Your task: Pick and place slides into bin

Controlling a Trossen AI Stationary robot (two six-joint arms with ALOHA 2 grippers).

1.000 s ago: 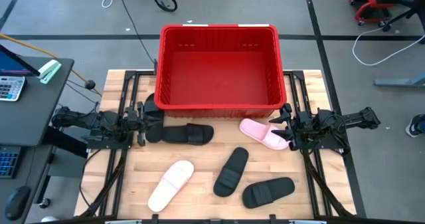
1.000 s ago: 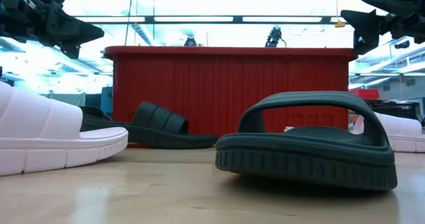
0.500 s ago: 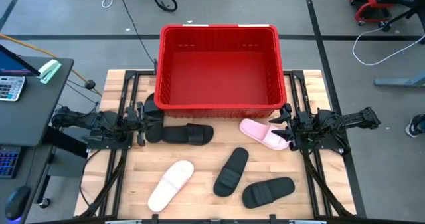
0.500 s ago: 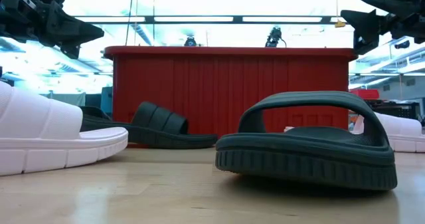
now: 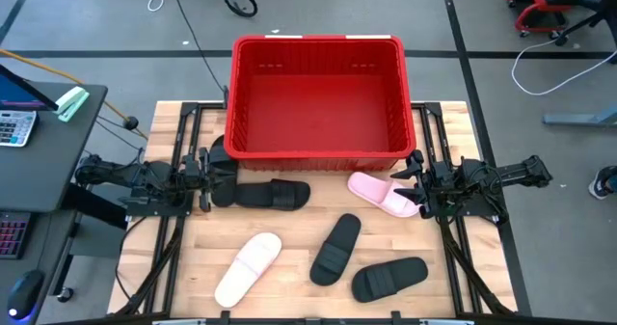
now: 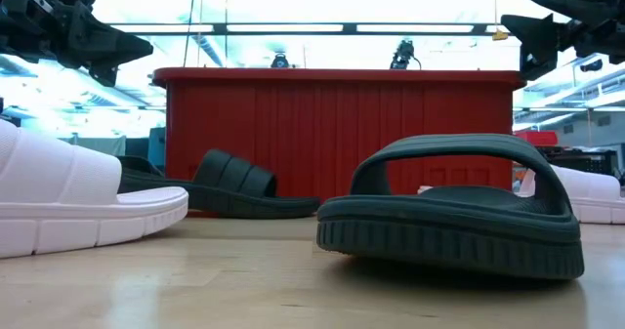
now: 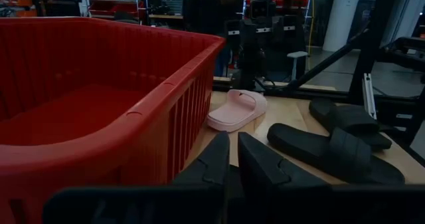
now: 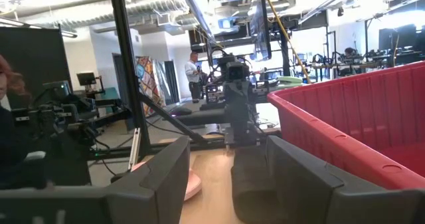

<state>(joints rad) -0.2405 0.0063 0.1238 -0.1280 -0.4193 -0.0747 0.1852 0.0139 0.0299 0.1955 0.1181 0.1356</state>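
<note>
The red bin (image 5: 318, 98) stands at the table's far middle, with nothing in it. Six slides lie soles down on the table: a black one (image 5: 273, 194) and a black one (image 5: 218, 151) half hidden beside the bin's left near corner, a pink one (image 5: 383, 193), a white one (image 5: 249, 267), and two black ones (image 5: 335, 249) (image 5: 388, 278) near the front. My left gripper (image 5: 214, 178) hovers shut at the left, above the table. My right gripper (image 5: 413, 178) hovers open at the right, beside the pink slide. Neither touches anything.
Black arm frames run along both table sides (image 5: 164, 238) (image 5: 472, 248). A desk with a calculator (image 5: 14, 122) stands off the left edge. People and racks show in the room beyond (image 8: 194, 68). Bare wood lies between the slides at the front (image 5: 289, 296).
</note>
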